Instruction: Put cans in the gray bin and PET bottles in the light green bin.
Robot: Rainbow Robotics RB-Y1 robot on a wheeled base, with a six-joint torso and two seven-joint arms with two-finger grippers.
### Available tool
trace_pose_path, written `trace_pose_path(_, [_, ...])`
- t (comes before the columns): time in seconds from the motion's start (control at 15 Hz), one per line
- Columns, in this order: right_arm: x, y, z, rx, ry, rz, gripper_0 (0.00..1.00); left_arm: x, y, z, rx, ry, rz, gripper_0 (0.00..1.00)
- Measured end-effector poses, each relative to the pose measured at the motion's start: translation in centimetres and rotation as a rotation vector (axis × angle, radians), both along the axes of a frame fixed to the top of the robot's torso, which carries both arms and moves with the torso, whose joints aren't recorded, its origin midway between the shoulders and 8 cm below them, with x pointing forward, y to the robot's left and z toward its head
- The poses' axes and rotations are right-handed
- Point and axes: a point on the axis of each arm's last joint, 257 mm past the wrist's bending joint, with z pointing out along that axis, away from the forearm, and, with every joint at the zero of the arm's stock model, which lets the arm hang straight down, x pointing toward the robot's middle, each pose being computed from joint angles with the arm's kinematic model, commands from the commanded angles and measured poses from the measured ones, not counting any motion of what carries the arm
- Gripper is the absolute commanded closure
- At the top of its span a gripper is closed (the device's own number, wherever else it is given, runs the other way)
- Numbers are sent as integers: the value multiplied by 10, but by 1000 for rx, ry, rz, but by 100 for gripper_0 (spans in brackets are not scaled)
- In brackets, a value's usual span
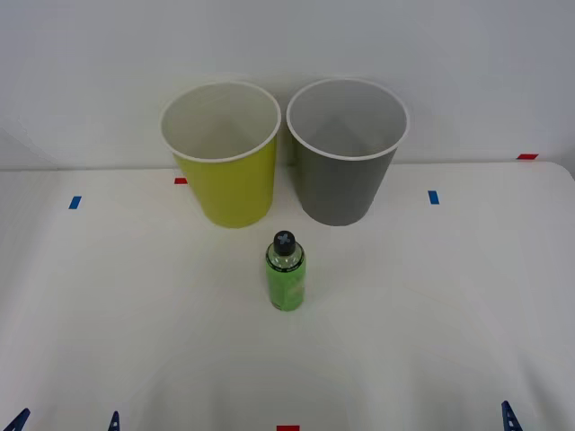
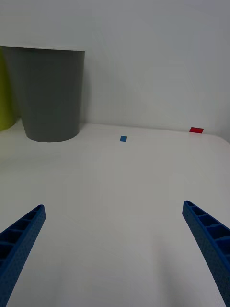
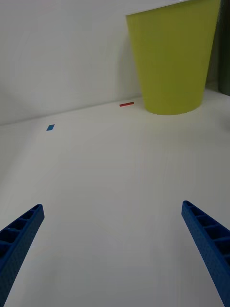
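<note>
- Near the middle of the white table point(image 1: 108, 296), a small green PET bottle point(image 1: 286, 277) with a black cap is standing upright, nothing touching it.
- Just behind the bottle, two tall bins are standing side by side, almost touching: the light green bin point(image 1: 225, 171) toward the robot's left, the gray bin point(image 1: 344, 166) toward its right. Both are sitting against the pale back wall, and what can be seen of their insides is looking bare.
- Small blue and red tape marks point(image 1: 434, 197) are lying flat on the tabletop around the bins.
- The left gripper point(image 3: 112, 254) is hovering low over bare table, its blue ribbed fingers spread wide and gripping nothing, facing the light green bin.
- The right gripper point(image 2: 112, 254) is doing likewise, fingers wide apart and holding nothing, facing the gray bin.
</note>
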Motion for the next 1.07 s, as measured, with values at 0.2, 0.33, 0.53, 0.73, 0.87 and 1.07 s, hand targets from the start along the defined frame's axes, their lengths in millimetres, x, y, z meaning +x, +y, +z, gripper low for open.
trace_pose_path(0.2, [0,0,0,0,0,0,0,0,0,0,0,0,0,0])
trace_pose_path(0.33, [0,0,0,0,0,0,0,0,0,0,0,0,0,0])
trace_pose_path(0.53, [0,0,0,0,0,0,0,0,0,0,0,0,0,0])
trace_pose_path(0.73, [0,0,0,0,0,0,0,0,0,0,0,0,0,0])
trace_pose_path(0.87, [0,0,0,0,0,0,0,0,0,0,0,0,0,0])
trace_pose_path(1.07, [0,0,0,0,0,0,0,0,0,0,0,0,0,0])
